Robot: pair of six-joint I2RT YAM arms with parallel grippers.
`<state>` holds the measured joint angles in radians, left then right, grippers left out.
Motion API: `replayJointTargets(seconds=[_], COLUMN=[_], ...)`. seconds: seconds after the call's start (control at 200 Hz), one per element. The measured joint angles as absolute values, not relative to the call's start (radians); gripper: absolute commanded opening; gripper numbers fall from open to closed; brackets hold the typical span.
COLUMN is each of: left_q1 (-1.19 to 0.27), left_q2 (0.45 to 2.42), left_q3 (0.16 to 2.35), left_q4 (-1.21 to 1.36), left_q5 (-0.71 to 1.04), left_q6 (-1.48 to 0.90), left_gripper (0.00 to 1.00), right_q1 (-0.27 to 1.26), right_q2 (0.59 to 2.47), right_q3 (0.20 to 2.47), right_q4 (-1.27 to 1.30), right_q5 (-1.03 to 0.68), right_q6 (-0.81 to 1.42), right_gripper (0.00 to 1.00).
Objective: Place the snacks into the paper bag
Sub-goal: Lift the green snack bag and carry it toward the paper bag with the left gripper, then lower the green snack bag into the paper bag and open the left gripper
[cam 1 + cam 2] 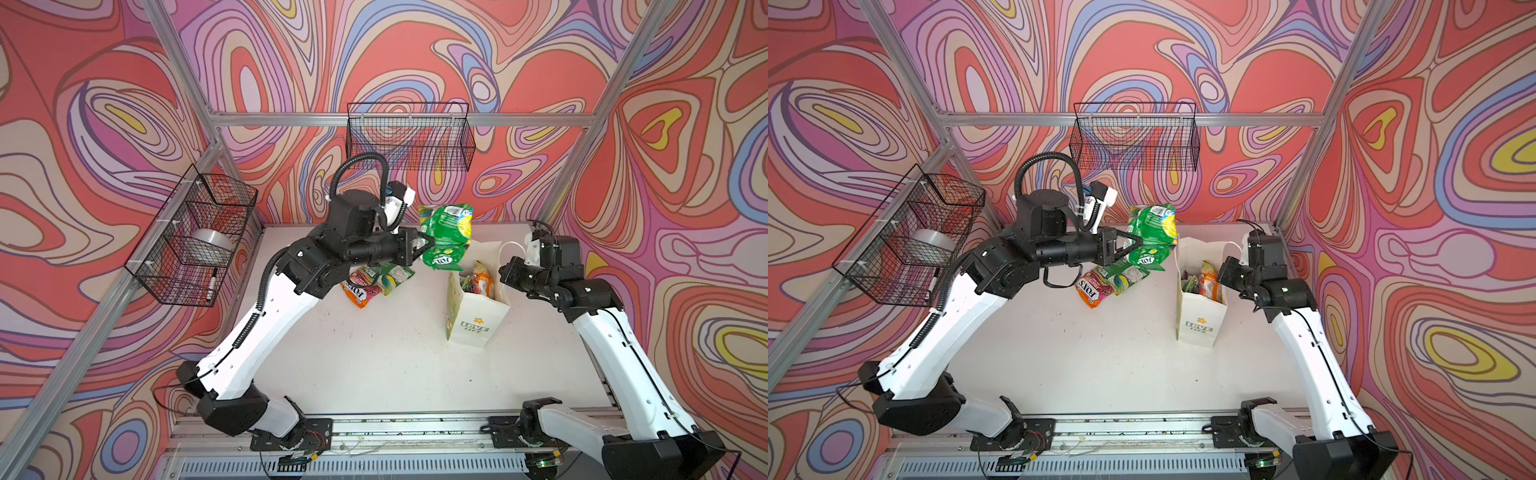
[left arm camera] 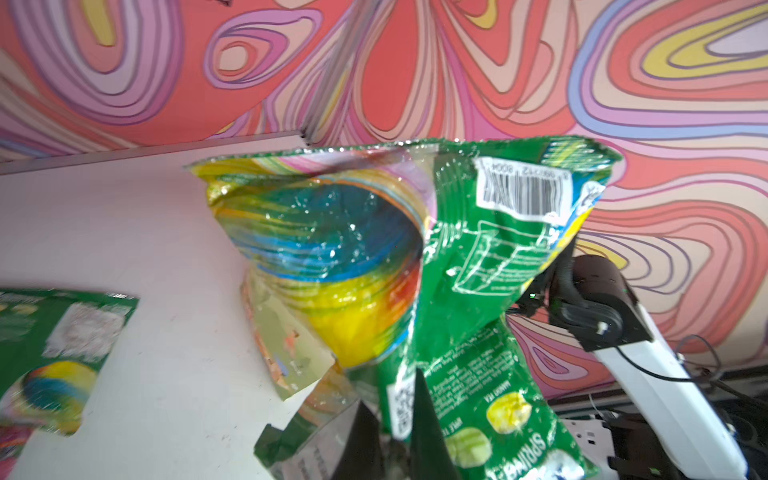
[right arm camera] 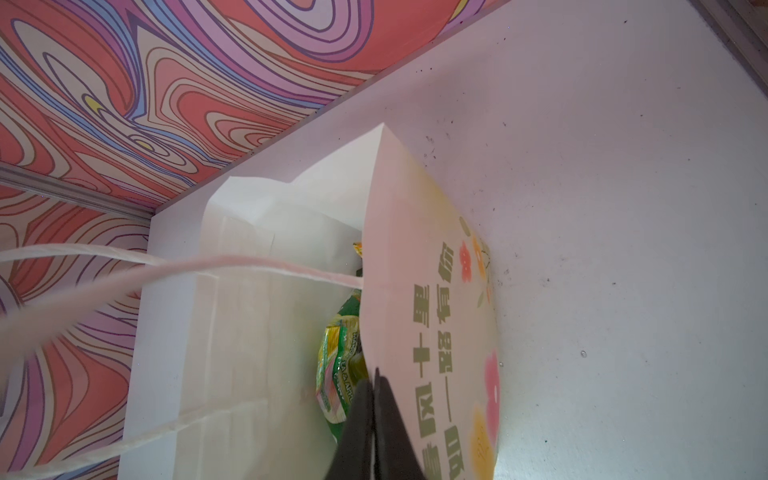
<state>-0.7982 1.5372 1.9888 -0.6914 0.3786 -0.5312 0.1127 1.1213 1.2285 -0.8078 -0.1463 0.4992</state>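
Observation:
My left gripper (image 1: 430, 245) (image 1: 1139, 246) (image 2: 392, 399) is shut on crumpled green snacks (image 1: 446, 226) (image 1: 1152, 228) (image 2: 478, 257), what looks like two packets, held in the air just left of the paper bag's mouth. The white paper bag (image 1: 478, 322) (image 1: 1200, 326) (image 3: 428, 249) stands upright and open, with several snacks (image 1: 480, 282) (image 1: 1206, 282) (image 3: 338, 374) inside. My right gripper (image 1: 505, 276) (image 1: 1223, 276) (image 3: 374, 380) is shut on the bag's side wall at the rim. An orange packet (image 1: 359, 293) (image 1: 1092, 291) and a green packet (image 1: 395, 276) (image 1: 1127, 274) (image 2: 54, 345) lie on the table under the left arm.
A black wire basket (image 1: 409, 137) hangs on the back wall. Another wire basket (image 1: 166, 274) on the left wall holds a tape roll (image 1: 210, 245) and a marker (image 1: 212, 284). The white table (image 1: 374, 365) ends at a metal rail in front.

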Motion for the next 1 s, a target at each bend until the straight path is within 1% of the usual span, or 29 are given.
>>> replayJointTargets(seconds=[0.085, 0.225, 0.351, 0.696, 1.002], left_q1=[-0.850, -0.894, -0.917, -0.923, -0.899], left_q2=[1.606, 1.708, 1.777, 1.940, 1.960], left_q3=[2.061, 2.142, 2.169, 2.180, 2.165], left_q4=[-0.689, -0.684, -0.659, -0.581, -0.521], left_q5=[0.386, 0.392, 0.395, 0.395, 0.377], left_q6=[-0.532, -0.539, -0.564, -0.650, -0.704], left_gripper=[0.05, 0.05, 0.05, 0.05, 0.04], right_q1=[0.113, 0.113, 0.113, 0.112, 0.112], right_q2=[1.121, 1.121, 1.120, 1.113, 1.100], right_q3=[1.229, 1.229, 1.229, 1.229, 1.224], right_q4=[-0.808, -0.808, -0.808, -0.812, -0.819], right_q5=[-0.147, -0.147, -0.147, -0.144, -0.131], right_q6=[0.499, 0.499, 0.499, 0.500, 0.502], right_gripper=[0.00, 0.00, 0.00, 0.00, 0.00])
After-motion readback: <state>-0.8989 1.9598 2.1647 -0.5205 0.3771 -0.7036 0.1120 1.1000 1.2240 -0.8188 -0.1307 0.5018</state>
